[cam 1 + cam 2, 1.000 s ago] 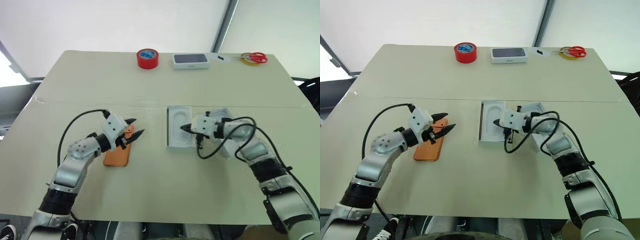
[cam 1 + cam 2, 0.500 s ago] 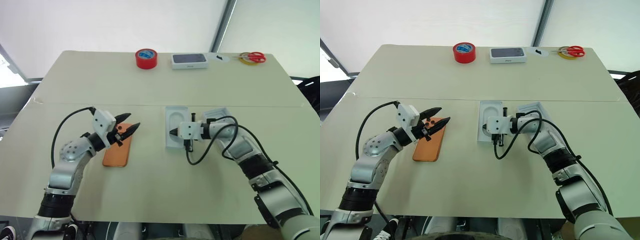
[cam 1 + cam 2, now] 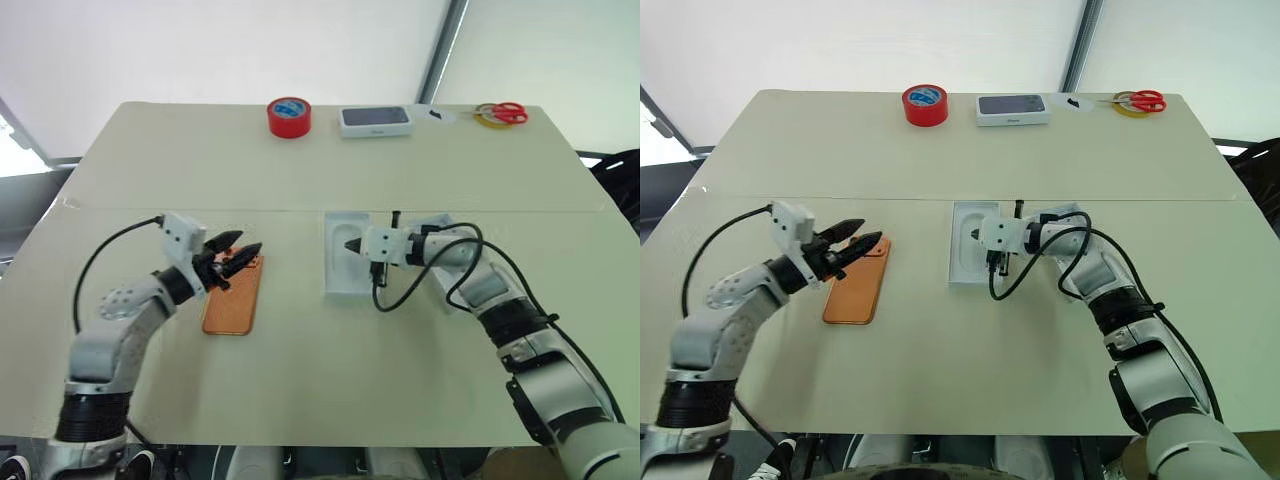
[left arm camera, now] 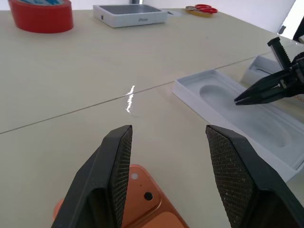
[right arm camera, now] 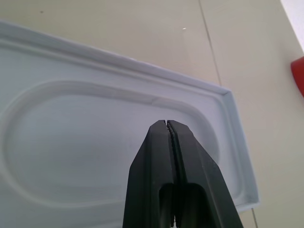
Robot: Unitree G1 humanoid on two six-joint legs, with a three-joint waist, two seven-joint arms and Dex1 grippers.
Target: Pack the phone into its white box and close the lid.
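1. Since a second ago, the left pincer [image 3: 238, 252] has drawn back toward the robot's left, from over the phone's far right corner to above its far end; the right pincer [image 3: 351, 245] has slid a little leftward over the white insert [image 3: 343, 268].
2. Left eye view: the orange phone lies flat on the tabletop [image 3: 320, 180], back up. The left pincer stands spread above its far end, pinching nothing. The right pincer's tip hangs over the insert's oval recess. A white box corner [image 3: 443, 222] shows behind the right arm. Red tape [image 3: 288, 117], a dark-topped box [image 3: 375, 120] and scissors [image 3: 503, 112] lie along the far edge.
3. Left wrist view: the fingers [image 4: 116, 171] stand apart, with the phone's camera corner [image 4: 142, 194] below them and the insert beyond.
4. Right wrist view: the right pincer [image 5: 168, 124] is pressed together, empty, over the recess.
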